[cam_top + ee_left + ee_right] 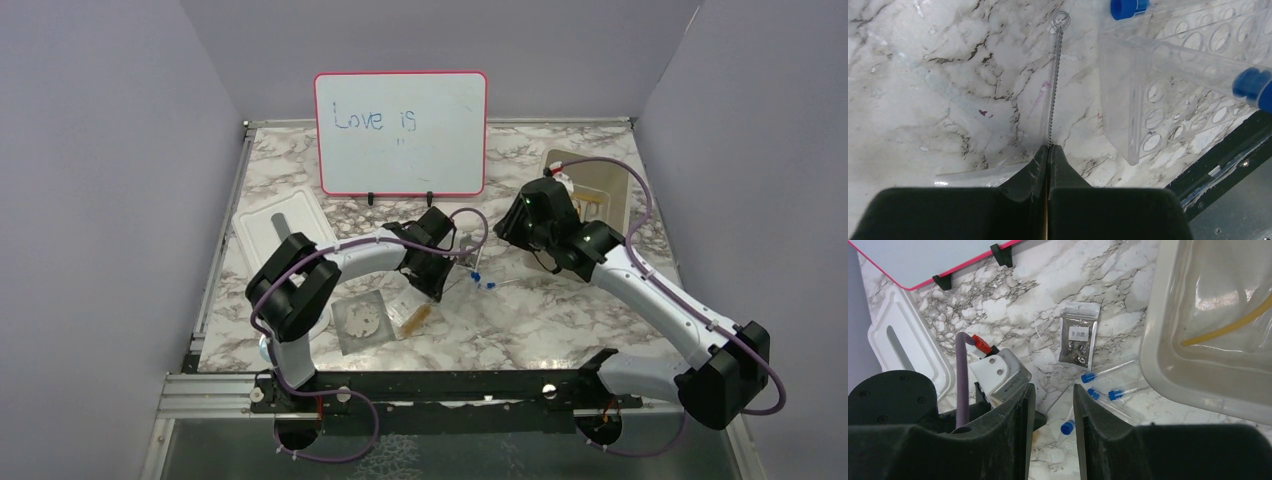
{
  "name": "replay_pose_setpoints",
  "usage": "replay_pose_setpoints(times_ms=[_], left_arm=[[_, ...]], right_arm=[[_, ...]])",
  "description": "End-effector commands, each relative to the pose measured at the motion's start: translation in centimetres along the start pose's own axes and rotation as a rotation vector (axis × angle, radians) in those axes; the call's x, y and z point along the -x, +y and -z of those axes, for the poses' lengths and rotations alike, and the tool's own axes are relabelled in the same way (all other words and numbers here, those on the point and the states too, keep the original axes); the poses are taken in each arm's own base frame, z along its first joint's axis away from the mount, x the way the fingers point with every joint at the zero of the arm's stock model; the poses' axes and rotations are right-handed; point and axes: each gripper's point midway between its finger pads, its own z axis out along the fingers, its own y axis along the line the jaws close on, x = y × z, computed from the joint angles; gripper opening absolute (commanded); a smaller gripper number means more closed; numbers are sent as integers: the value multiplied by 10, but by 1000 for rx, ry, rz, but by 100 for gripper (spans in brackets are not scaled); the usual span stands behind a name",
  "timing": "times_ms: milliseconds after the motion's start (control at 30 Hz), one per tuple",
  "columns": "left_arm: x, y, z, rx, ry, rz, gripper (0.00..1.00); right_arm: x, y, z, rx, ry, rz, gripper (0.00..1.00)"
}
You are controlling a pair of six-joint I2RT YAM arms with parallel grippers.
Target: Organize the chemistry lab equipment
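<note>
My left gripper (1049,148) is shut on the twisted wire handle of the bristle brush (1054,85). The wire runs ahead of the fingertips to a loop end over the marble. In the top view this gripper (440,288) is at mid-table, with the tan bristle end (418,316) beside the grey gauze mat (362,318). My right gripper (1052,390) is open and empty, above several blue-capped tubes (1088,376). A clear packet (1078,340) lies beyond them. Amber tubing (1228,325) lies in the beige bin (1153,355). The dropper is not identifiable.
A clear test-tube rack (1173,75) with blue-capped tubes (1253,85) stands right of the left gripper. The red-framed whiteboard (400,130) stands at the back. The bin lid (285,235) lies at the left, and the bin (612,195) at the back right.
</note>
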Motion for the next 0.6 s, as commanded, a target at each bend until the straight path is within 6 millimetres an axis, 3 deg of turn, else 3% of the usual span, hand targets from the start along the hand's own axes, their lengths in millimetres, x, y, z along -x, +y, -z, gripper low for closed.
replay_pose_setpoints(times_ms=[0,133,300,467,567], left_arm=[[30,6,34,74,-91,-44,0],[67,13,71,75,-226,24,0],[112,16,119,13,-394,110,0],[153,-6,168,-128,-562,117,0],[169,-22,191,-221,-639,104,0]], right_arm=[[10,9,9,63,-49,4,38],[21,29,18,174,-89,17,40],[30,59,30,334,-125,42,50],[36,90,32,459,-118,55,55],[44,103,23,459,-116,33,54]])
